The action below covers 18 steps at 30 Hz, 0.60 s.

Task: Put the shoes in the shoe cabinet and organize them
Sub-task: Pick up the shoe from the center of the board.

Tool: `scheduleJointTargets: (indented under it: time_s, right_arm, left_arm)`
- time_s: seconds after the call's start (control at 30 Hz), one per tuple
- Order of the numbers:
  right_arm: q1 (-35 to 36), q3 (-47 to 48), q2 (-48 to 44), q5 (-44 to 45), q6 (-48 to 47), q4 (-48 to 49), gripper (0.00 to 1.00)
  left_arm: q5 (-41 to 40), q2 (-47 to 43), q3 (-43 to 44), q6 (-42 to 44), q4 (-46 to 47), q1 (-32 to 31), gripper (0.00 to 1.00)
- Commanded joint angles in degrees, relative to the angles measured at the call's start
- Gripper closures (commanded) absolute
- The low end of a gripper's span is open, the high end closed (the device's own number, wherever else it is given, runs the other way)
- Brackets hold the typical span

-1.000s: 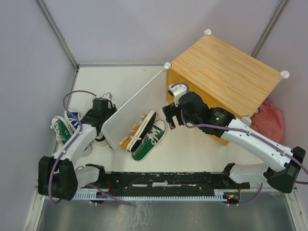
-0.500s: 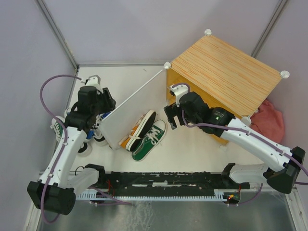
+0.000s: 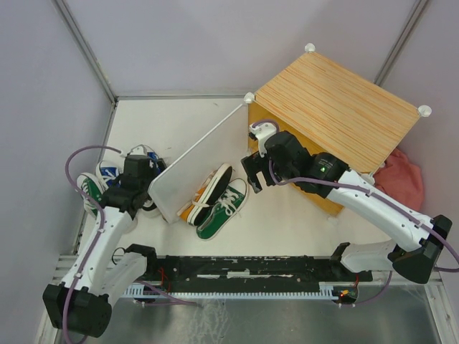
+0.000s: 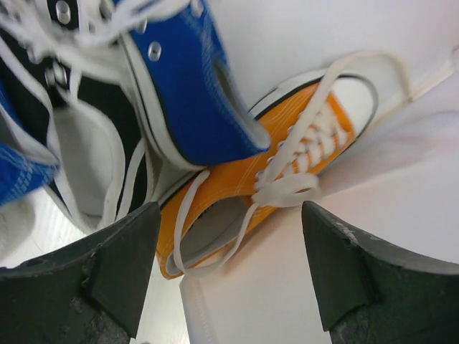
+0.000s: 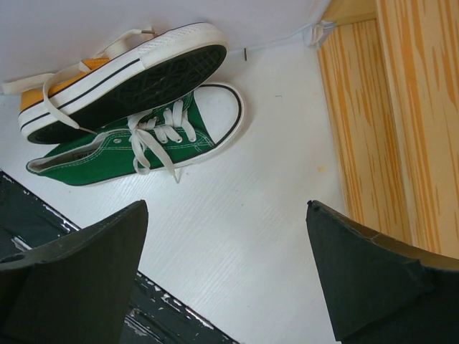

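The shoe cabinet (image 3: pixel 337 107) stands at the back right, its pale door panel (image 3: pixel 197 161) swung open towards the left. In front of the door an orange shoe (image 3: pixel 208 192) lies on its side against a green shoe (image 3: pixel 224 209). Left of the door sit blue (image 3: pixel 107 172), green (image 3: pixel 89 190) and black shoes. My left gripper (image 3: pixel 141 190) hangs open above them. Its wrist view shows a blue shoe (image 4: pixel 186 93), a black shoe (image 4: pixel 93 143) and an orange shoe (image 4: pixel 287 158) beyond the open left gripper (image 4: pixel 229 265). My right gripper (image 3: pixel 257 178) is open and empty by the cabinet front, over bare floor (image 5: pixel 237 236).
A pink cloth (image 3: pixel 398 179) lies right of the cabinet. Purple walls enclose the white floor on three sides. The black base rail (image 3: pixel 237 269) runs along the near edge. In the right wrist view the orange shoe's black sole (image 5: pixel 122 72) and the green shoe (image 5: pixel 136 147) lie left of the cabinet's wood (image 5: pixel 387 107).
My left gripper has gone from shut to open. Its arm lifted up by the door, then came back down over the shoes on the left. The right arm barely shifted.
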Motion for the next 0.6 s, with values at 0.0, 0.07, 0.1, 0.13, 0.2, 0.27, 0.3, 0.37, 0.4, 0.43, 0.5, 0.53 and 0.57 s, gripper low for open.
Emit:
scheduleJointTargets:
  time_s: [0.0, 0.07, 0.1, 0.13, 0.2, 0.27, 0.3, 0.37, 0.4, 0.43, 0.5, 0.53, 0.57]
  right_arm:
    - [-0.2, 0.7, -0.6, -1.6, 0.5, 1.6, 0.01]
    - [-0.2, 0.4, -0.7, -1.8, 0.5, 2.0, 0.01]
    - [-0.2, 0.1, -0.9, -1.9, 0.6, 2.3, 0.01]
    - [-0.2, -0.2, -1.1, -2.0, 0.6, 2.7, 0.01]
    - [-0.2, -0.9, -1.3, -2.0, 0.7, 3.5, 0.01]
    - [-0.2, -1.3, -1.6, -2.0, 0.8, 4.1, 0.01]
    - [-0.2, -1.6, -1.6, -2.0, 0.8, 4.3, 0.01]
    - [-0.3, -2.0, -1.9, -2.1, 0.9, 4.5, 0.01]
    - [-0.3, -2.4, -2.2, -2.0, 0.9, 4.8, 0.01]
    - [-0.3, -2.7, -2.3, -2.0, 0.9, 5.0, 0.01]
    - [-0.5, -3.3, -2.6, -1.9, 1.0, 5.3, 0.01]
    - [-0.5, -3.6, -2.6, -2.0, 1.0, 5.5, 0.01]
    - [-0.6, -3.7, -2.7, -2.0, 1.1, 5.5, 0.01]
  left_arm:
    - [-1.0, -1.9, -6.2, -12.1, 0.8, 0.0, 0.16]
    - [-2.5, -4.0, -9.0, -16.5, 1.0, 0.0, 0.19]
    - [-3.0, -5.2, -10.2, -18.2, 1.0, 0.0, 0.21]
    - [-3.0, -6.4, -11.6, -19.7, 1.3, 0.0, 0.23]
    - [-2.7, -8.2, -13.7, -21.9, 2.0, -0.1, 0.25]
    - [-2.8, -9.3, -15.3, -23.7, 2.0, 0.0, 0.26]
    - [-3.0, -9.5, -15.9, -24.5, 1.7, 0.0, 0.26]
    - [-3.3, -9.8, -17.1, -26.7, 1.3, -0.1, 0.26]
    - [-3.6, -10.2, -17.9, -28.2, 1.6, 0.0, 0.26]
    - [-4.2, -10.5, -18.6, -29.7, 1.5, -0.1, 0.27]
    - [-5.2, -11.1, -20.1, -32.7, 1.9, -0.1, 0.29]
    - [-5.8, -11.6, -20.8, -34.1, 2.0, -0.1, 0.32]
    - [-6.3, -12.1, -21.6, -35.3, 2.6, -0.1, 0.34]
